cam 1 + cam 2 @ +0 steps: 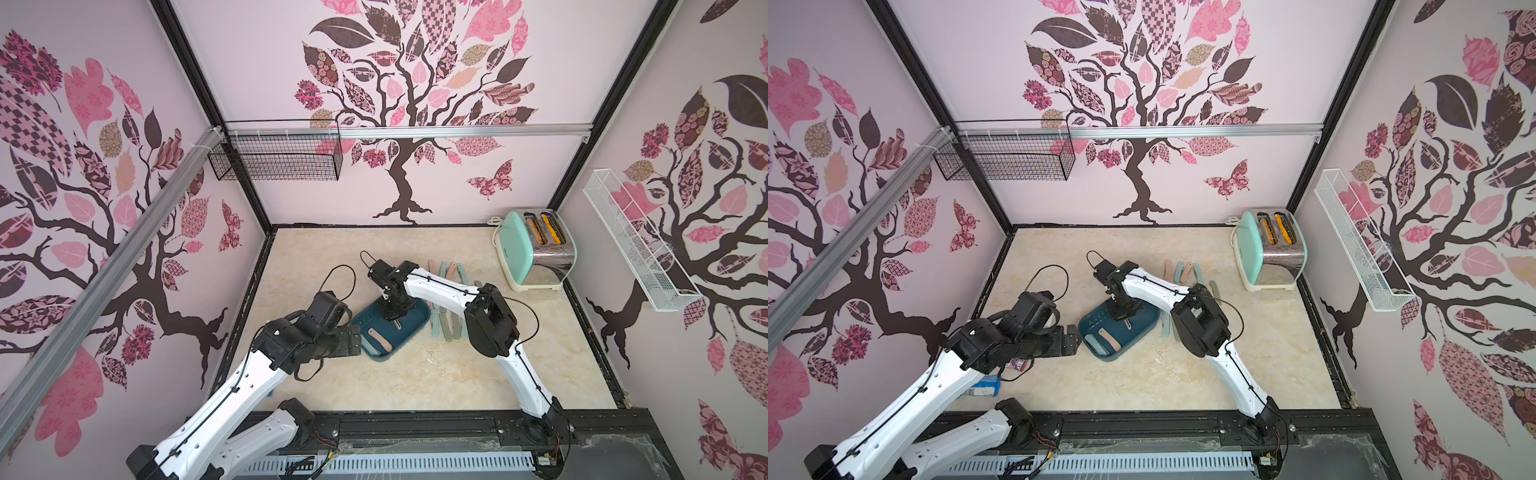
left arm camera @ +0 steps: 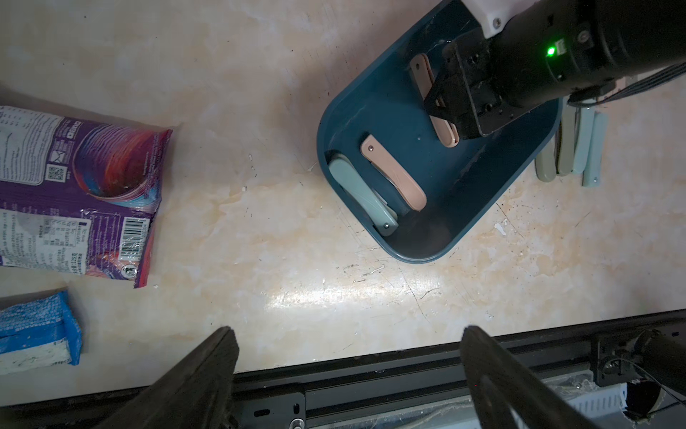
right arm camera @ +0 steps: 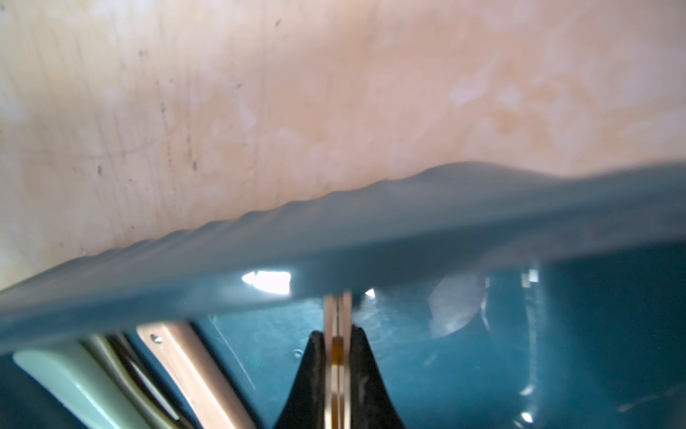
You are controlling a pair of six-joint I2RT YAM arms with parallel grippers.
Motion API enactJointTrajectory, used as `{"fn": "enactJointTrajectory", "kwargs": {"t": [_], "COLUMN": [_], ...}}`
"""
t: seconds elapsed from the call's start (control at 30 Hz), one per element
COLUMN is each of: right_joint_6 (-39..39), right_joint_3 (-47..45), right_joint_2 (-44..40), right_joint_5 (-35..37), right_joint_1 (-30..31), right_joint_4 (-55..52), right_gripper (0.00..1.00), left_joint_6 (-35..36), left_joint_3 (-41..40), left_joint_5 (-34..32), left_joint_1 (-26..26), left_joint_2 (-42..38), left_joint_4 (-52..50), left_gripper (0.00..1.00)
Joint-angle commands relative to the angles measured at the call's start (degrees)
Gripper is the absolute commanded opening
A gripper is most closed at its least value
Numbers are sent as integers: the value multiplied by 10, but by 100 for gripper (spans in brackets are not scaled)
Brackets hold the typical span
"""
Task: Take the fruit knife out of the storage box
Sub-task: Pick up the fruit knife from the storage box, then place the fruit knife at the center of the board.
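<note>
Pinching a pink folding fruit knife (image 3: 336,315) edge-up, the right gripper (image 3: 337,333) reaches inside the teal storage box (image 1: 409,332) mid-table. At the box's 9 o'clock the left gripper (image 2: 347,328) hangs spread. The marbled beige table (image 1: 457,374) is scuffed; a mint toaster (image 1: 536,249) stands at 1 o'clock; tree-decal walls (image 1: 415,83) enclose three sides.

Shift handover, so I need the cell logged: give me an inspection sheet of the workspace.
Surface: marble-pattern tabletop, scuffed.
Job's things: storage box holds gripped pink knife, loose pink knife, green knife.
Clutter: row of knives beside the box; purple packet; blue packet; toaster.
Grippers: right gripper shut on gripped pink knife; left gripper open, holding nothing.
Cables: black cable loops above both wrists; toaster cord behind toaster.
Surroundings: black wire basket, white wire basket on patterned walls.
</note>
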Motion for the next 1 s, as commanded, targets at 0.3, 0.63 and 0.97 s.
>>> {"fn": "enactJointTrajectory", "kwargs": {"t": [0.3,0.63,0.97], "right_joint_6": [32,62,42], "right_joint_3": [-46,-295,-450], "right_joint_2": [-134,-296,-349], "right_joint_5": [0,-8,9], "right_joint_1": [-61,-189,-314], "right_joint_4": [-15,38,43], "right_gripper": [9,9,9], "left_joint_6": [59,79,102], "left_joint_3": [81,167,275], "left_joint_5": [83,124,165], "left_joint_1": [-8,-82,-131], "left_joint_2": [145,297,427], "left_joint_4": [114,180,183], "left_gripper": [98,98,98]}}
